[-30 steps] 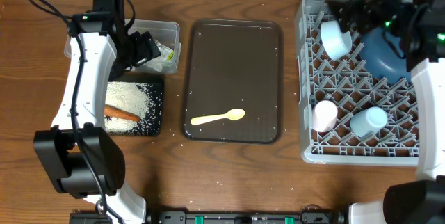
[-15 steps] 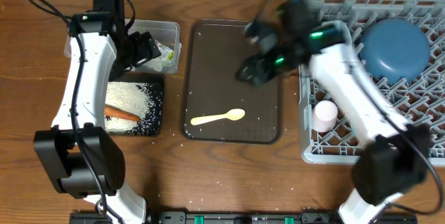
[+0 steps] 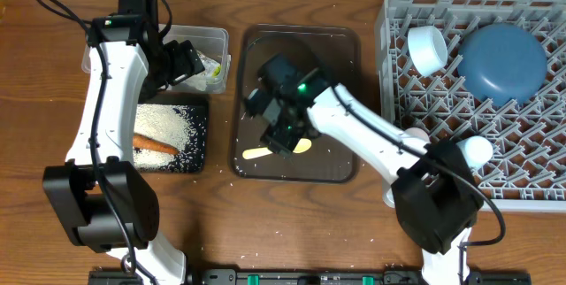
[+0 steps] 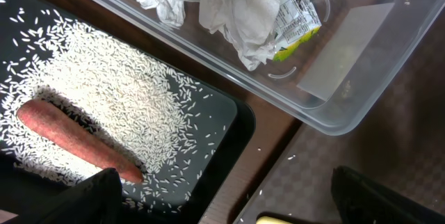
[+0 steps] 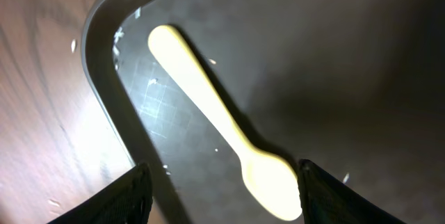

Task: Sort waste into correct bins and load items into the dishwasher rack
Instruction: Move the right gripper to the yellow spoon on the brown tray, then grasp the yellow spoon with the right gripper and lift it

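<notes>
Right fingers from rack to above spoon, parted astride it; left fingers wide.

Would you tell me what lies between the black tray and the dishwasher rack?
The overhead view shows the dark brown serving tray there, holding the pale yellow spoon under the right gripper.

Bright, even light overhead; the wrist views were patchier.
From above we saw the table evenly lit, with only soft, short shadows. In the left wrist view the rice stood sharp, while the clear tub carried a milky reflection. The right wrist view was dim, its upper right corner nearly black. There the tray rim caught a pale gleam, the spoon threw a dark shadow, and the fingers at the bottom edge were blurred.
</notes>
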Robot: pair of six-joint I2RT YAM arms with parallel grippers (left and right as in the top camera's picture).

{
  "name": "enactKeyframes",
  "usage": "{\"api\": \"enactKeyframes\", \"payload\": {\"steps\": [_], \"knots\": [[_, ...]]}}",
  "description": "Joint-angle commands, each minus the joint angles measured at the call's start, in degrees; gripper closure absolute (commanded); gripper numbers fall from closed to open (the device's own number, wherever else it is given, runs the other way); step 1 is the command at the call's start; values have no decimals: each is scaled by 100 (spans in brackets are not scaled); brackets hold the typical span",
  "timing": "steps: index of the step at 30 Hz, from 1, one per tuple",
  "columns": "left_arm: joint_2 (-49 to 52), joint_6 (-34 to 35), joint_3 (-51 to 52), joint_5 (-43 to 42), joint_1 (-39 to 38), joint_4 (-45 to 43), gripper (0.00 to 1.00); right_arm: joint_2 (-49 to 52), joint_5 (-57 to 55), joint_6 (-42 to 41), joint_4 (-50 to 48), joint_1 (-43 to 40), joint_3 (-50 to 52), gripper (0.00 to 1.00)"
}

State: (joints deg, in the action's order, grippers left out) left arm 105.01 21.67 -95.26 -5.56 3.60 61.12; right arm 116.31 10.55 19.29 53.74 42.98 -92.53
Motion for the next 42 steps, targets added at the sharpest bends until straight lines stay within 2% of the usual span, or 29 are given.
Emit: {"api": "enactKeyframes", "payload": {"steps": [1,4,9,16,25,32,35,42], "knots": [[-22,7,44,92,4,13,2,70,-455,1172,-133,39,13,36],[-22,4,44,92,4,13,2,173,-455,1373,-120,15,13,37],[-22,4,44,92,4,11,2,402,-428,1537,79,-26,15,44],[-22,4,44,92,4,13,2,667,68,1602,291,-26,15,45],[-22,7,44,92,4,13,2,1036,127,1661,398,-59,52,57],[-22,4,44,92,4,11,2,1080,127,1652,400,-105,52,77],[-22,4,44,92,4,13,2,1080,50,1495,365,-136,50,97],[-22,4,44,92,4,13,2,1078,17,935,374,-323,-52,99]]}}
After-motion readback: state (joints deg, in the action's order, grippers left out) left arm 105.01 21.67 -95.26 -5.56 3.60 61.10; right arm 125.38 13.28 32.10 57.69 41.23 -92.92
